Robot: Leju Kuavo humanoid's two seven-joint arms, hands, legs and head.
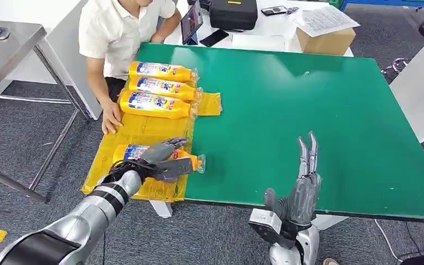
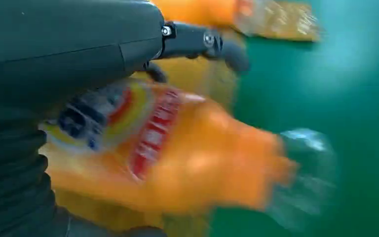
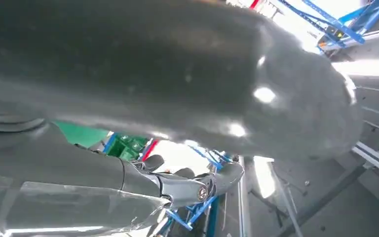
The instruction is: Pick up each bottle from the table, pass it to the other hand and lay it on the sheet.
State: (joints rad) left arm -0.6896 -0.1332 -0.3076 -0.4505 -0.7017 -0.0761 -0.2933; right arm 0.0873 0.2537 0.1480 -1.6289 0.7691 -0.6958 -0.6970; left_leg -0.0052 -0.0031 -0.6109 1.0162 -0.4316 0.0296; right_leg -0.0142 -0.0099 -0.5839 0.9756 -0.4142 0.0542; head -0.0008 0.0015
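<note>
A yellow sheet [image 1: 143,130] covers the left end of the green table [image 1: 320,105]. Three orange bottles [image 1: 157,88] with blue labels lie side by side on its far part. My left hand [image 1: 160,159] is open over a fourth orange bottle [image 1: 190,162] on the sheet's near part, its clear cap toward the green. In the left wrist view that bottle [image 2: 177,153] lies blurred under my left hand [image 2: 69,59]. At the table's near edge my right hand [image 1: 303,185] is raised, its fingers straight and apart, holding nothing; the right wrist view shows that hand [image 3: 177,64] close up.
A person in a white shirt [image 1: 118,27] sits at the table's far left corner with one hand [image 1: 110,117] on the sheet's edge. A cardboard box [image 1: 326,38], a black case [image 1: 233,14] and a phone [image 1: 214,37] stand on the white table beyond. A metal table [image 1: 5,47] stands left.
</note>
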